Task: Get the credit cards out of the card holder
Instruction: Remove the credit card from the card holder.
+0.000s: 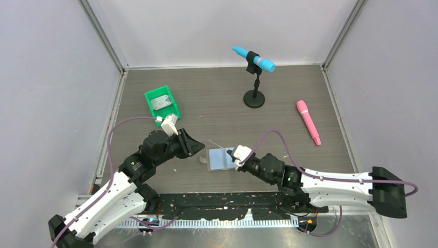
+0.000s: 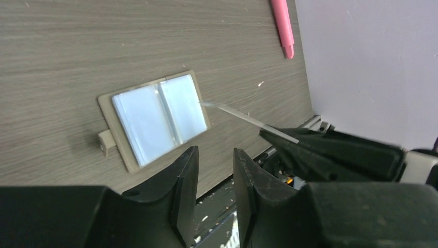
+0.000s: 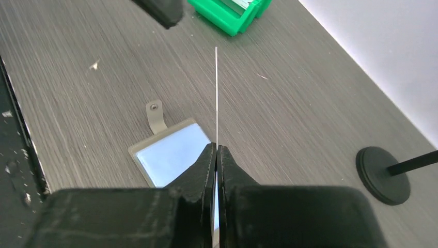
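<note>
The card holder lies open on the table, pale blue pockets up, with its grey tab at one edge. It also shows in the left wrist view and in the right wrist view. My right gripper is shut on a thin credit card, seen edge-on, and holds it high above the holder's right edge. The card sticks out toward the holder. My left gripper is open and empty, left of the holder and above the table.
A green bin with a grey card inside stands at the back left. A blue microphone on a black stand is at the back centre. A pink microphone lies to the right.
</note>
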Robot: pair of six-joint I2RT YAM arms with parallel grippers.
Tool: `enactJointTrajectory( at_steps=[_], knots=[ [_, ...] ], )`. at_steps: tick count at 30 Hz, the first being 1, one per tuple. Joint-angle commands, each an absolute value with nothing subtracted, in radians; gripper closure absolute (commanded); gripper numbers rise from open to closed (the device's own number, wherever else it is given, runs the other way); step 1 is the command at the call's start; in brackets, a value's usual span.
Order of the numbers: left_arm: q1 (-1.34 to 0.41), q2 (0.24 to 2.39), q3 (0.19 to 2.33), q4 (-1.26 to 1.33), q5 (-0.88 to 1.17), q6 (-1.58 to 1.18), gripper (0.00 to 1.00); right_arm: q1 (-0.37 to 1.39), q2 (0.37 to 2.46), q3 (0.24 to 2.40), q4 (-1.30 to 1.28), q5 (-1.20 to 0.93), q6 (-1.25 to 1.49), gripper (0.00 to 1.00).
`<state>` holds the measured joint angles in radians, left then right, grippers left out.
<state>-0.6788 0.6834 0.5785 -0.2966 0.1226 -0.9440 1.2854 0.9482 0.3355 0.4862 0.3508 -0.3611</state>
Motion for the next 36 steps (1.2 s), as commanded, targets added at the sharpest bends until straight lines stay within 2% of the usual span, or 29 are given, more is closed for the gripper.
enactJointTrajectory(
  at_steps=[1, 6, 14, 24, 30, 36],
  knots=[
    [-0.671, 0.623, 0.595, -0.32, 0.083, -0.777, 0.66, 1.216, 0.87, 0.418, 0.298, 0.178, -0.15, 0.95],
    [-0.671, 0.615, 0.623, -0.317, 0.141, -0.643, 0.65, 1.179, 0.823, 0.422, 0.257, 0.066, -0.118, 0.95],
    [-0.679, 0.753, 0.775, -0.402, 0.435, -0.306, 0.64, 1.174, 0.864, 0.435, 0.228, 0.064, -0.228, 0.95],
    [-0.729, 0.801, 0.784, -0.346, 0.541, -0.067, 0.67, 1.175, 0.905, 0.533, 0.151, -0.062, -0.253, 0.95],
    [-0.756, 0.805, 0.756, -0.341, 0.607, 0.008, 0.62, 1.162, 0.877, 0.55, 0.162, -0.15, -0.164, 0.95],
    [-0.839, 0.819, 0.756, -0.358, 0.562, 0.106, 0.59, 1.146, 0.88, 0.596, 0.122, -0.206, -0.11, 0.95]
  ],
)
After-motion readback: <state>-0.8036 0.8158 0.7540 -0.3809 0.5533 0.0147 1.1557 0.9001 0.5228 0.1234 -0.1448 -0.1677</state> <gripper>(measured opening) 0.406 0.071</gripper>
